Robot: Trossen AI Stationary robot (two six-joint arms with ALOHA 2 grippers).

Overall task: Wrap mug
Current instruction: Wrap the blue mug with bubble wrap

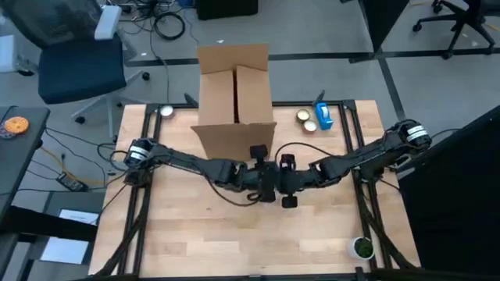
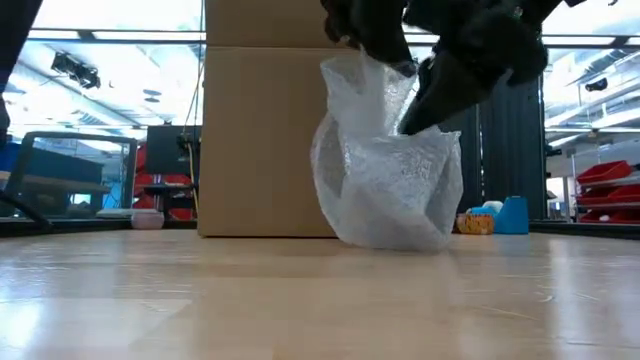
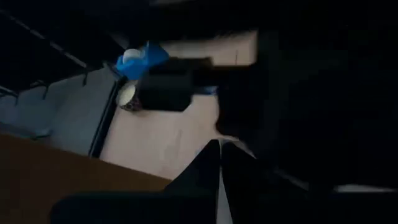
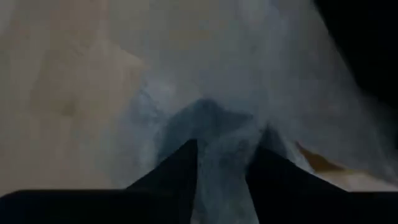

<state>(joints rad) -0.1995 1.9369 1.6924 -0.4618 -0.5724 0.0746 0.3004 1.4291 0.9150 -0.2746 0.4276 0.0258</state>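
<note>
Counting from above, we see two arms meeting at the middle of the surface [image 1: 195, 242], one cardboard box [image 1: 234, 94] behind them, one blue item [image 1: 323, 119] and two small round things [image 1: 306, 119] near the far right edge, one round thing [image 1: 166, 111] at the far left edge, and one small green-topped thing [image 1: 362, 247] at the near right.

We cannot see the mug itself anywhere. The low view shows only a bundle of clear bubble wrap [image 2: 390, 175] standing on the surface in front of the box, bulging at the bottom and gathered upward into a peak. From above the bundle is hidden under the two hands.

The left hand [image 1: 262, 181] and right hand [image 1: 287, 181] sit just beside each other over it. In the right wrist view the right hand's [image 4: 222, 163] two fingers [image 4: 180, 165] stand close together with a fold of wrap pinched between them. In the left wrist view the left hand [image 3: 219, 168] is dark and mostly cut off; its fingers appear pressed together on a thin pale strip, probably wrap, though this is hard to make out.
</note>
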